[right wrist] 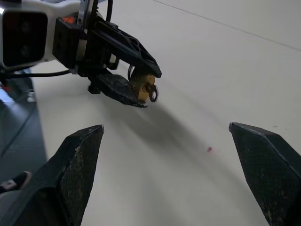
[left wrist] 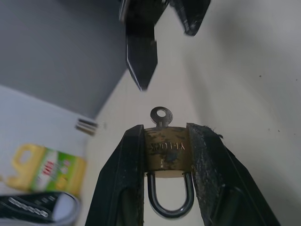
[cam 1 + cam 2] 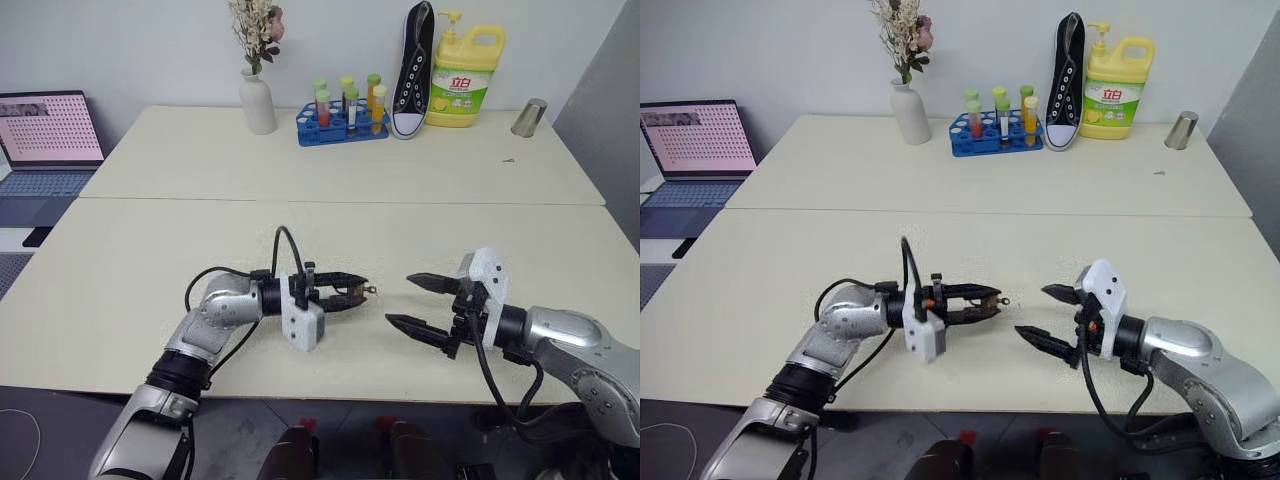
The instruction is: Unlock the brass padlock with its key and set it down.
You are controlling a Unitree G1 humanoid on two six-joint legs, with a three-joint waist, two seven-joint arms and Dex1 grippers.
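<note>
Brass padlock (image 2: 167,150) is clamped between the left hand's (image 3: 345,291) fingers above the desk (image 3: 330,215), its key (image 2: 160,116) protruding toward the right hand (image 3: 425,303), whose fingers stand wide apart and empty, apparently placed to turn the key.

Silver arms, black cables, black claws (image 3: 340,290)
</note>
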